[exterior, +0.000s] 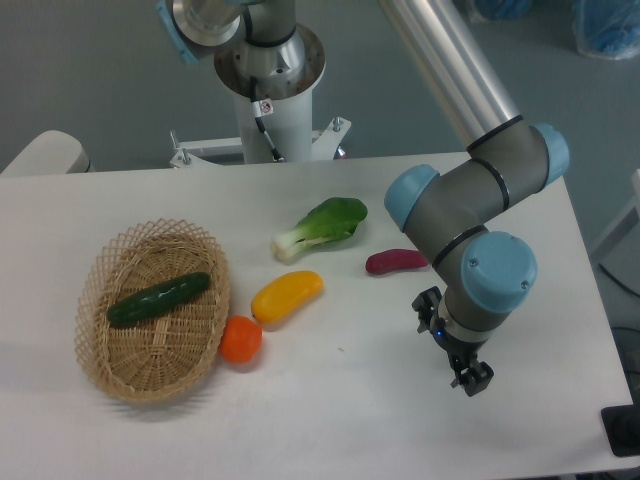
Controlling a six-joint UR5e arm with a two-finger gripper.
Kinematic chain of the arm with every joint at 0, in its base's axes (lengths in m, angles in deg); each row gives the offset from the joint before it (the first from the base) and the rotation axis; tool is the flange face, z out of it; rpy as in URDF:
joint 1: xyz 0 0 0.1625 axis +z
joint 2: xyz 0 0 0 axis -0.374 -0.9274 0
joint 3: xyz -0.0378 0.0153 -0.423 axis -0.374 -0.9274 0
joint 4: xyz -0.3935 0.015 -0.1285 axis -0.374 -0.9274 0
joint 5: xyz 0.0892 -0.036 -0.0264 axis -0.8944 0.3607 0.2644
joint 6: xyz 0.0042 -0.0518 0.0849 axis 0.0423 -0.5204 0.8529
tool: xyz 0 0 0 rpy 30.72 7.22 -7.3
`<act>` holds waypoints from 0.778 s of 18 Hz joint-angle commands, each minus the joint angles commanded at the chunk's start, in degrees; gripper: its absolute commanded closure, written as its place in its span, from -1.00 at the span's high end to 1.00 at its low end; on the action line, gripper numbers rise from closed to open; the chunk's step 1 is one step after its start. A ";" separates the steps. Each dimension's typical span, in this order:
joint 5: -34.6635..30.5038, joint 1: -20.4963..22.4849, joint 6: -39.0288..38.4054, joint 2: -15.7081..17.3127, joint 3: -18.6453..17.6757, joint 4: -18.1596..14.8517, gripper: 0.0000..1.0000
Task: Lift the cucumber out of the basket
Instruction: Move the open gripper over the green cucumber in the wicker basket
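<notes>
The dark green cucumber (pixel 158 298) lies slantwise inside the tan wicker basket (pixel 198 347) at the left of the table. My gripper (pixel 468 378) hangs low over the table at the right front, far from the basket. Its fingers are small and dark, seen end-on, and hold nothing that I can see. They are open.
An orange fruit (pixel 241 339) touches the basket's right rim. A yellow pepper (pixel 287 295), a bok choy (pixel 323 226) and a purple-red sweet potato (pixel 396 262) lie mid-table. The arm's base (pixel 268 70) stands at the back.
</notes>
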 joint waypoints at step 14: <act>0.44 -3.95 -8.95 2.11 -2.81 -0.26 1.00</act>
